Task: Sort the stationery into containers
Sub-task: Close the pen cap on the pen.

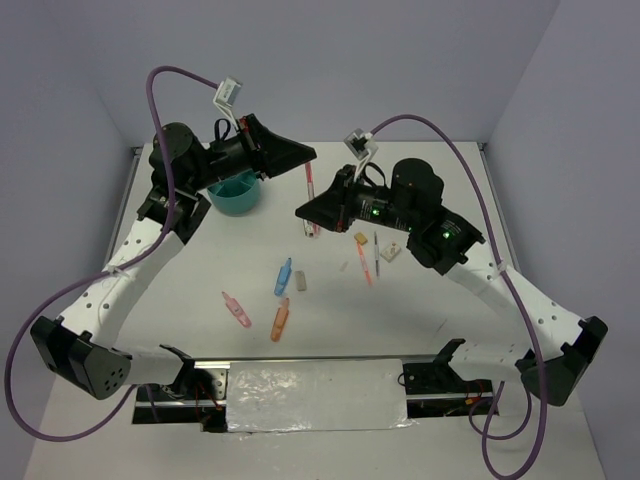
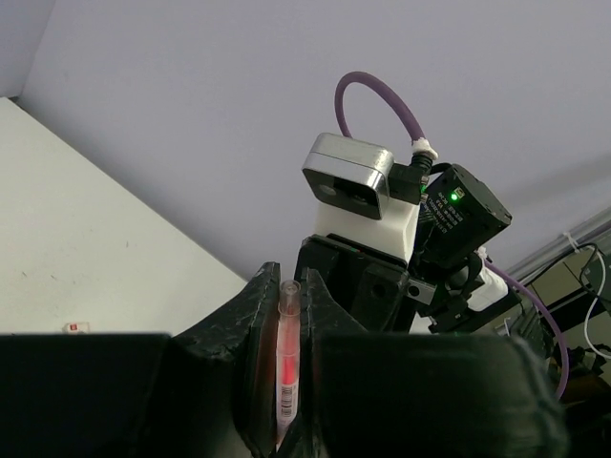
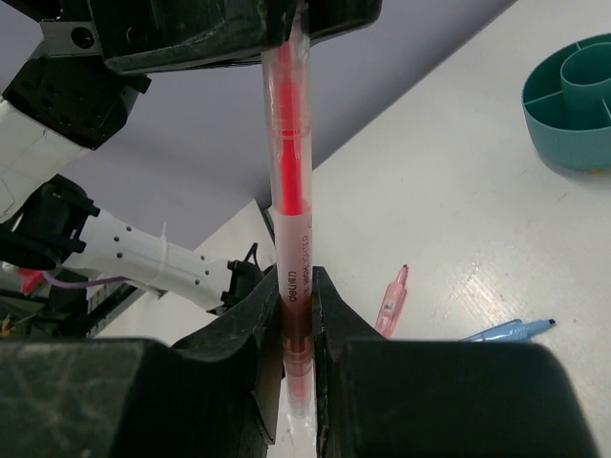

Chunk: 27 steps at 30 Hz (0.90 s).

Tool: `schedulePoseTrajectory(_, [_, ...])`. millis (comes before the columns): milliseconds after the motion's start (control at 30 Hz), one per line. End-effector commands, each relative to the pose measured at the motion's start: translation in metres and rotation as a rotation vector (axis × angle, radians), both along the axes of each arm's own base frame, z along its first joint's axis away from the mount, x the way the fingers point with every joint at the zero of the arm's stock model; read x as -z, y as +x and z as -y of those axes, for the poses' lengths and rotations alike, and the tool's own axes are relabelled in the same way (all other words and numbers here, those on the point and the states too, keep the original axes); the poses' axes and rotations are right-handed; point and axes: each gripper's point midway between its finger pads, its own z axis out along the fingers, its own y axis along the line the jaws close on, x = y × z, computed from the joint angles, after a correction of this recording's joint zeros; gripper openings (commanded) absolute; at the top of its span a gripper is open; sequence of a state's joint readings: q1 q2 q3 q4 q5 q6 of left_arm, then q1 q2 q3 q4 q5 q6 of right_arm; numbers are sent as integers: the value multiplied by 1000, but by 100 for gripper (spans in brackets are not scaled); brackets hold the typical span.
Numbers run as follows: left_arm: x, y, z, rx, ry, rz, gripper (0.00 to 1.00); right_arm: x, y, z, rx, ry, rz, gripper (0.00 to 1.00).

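A long translucent pink highlighter (image 1: 309, 192) hangs in the air between my two grippers. My left gripper (image 1: 308, 158) is shut on its upper end, shown in the left wrist view (image 2: 286, 367) with the highlighter (image 2: 286, 343) pinched between the jaws. My right gripper (image 1: 306, 212) is shut on its lower end, shown in the right wrist view (image 3: 297, 324) with the highlighter (image 3: 289, 181) rising up to the left jaws. The teal round organiser (image 1: 236, 194) stands under the left arm and also shows at the right wrist view's top right (image 3: 573, 91).
On the table lie a blue marker (image 1: 284, 277), an orange marker (image 1: 280, 319), a pink marker (image 1: 236, 310), a grey eraser (image 1: 300, 281), an orange pen (image 1: 366, 263), a tan eraser (image 1: 361, 238) and a white eraser (image 1: 391, 252). A foil strip (image 1: 315, 395) lies at the near edge.
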<state>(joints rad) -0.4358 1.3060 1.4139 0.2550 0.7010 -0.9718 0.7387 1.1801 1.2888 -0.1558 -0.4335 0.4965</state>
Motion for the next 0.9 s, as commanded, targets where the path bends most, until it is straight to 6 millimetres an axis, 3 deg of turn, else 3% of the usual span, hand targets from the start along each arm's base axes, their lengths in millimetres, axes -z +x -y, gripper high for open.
schedulePoseTrajectory(0, [-19, -18, 4, 48, -18, 66, 2, -35, 2, 3, 12, 51, 85, 0])
schedulePoseTrajectory(133, [-7, -26, 16, 73, -4, 36, 0, -65, 13, 3, 42, 67, 142, 0])
schedulePoseTrajectory(367, [41, -59, 47, 146, 54, -58, 0, -125, 61, 27, 160, 99, 235, 0])
schedulePoseTrajectory(400, [51, -61, 46, 148, 65, -78, 0, -149, 65, 29, 154, 122, 275, 0])
schedulePoseTrajectory(533, [70, -69, 46, 155, 95, -107, 0, -196, 76, 40, 166, 144, 330, 0])
schedulePoseTrajectory(633, [68, -69, 41, 126, 108, -90, 0, -188, 73, 36, 131, 134, 313, 0])
schedulePoseTrajectory(667, [66, -65, 40, 100, 113, -85, 0, -160, 70, 33, 105, 117, 263, 0])
schedulePoseTrajectory(733, [57, -60, 36, 62, 141, -60, 0, -145, 57, 26, 58, 135, 263, 0])
schedulePoseTrajectory(767, [55, -56, 35, 40, 154, -56, 0, -127, 52, 26, 49, 112, 241, 0])
schedulePoseTrajectory(800, [38, -50, 33, 5, 148, -9, 1, -121, 48, 25, 40, 100, 239, 0])
schedulePoseTrajectory(867, [37, -45, 29, -16, 176, -21, 16, -109, 32, 22, -6, 80, 242, 0])
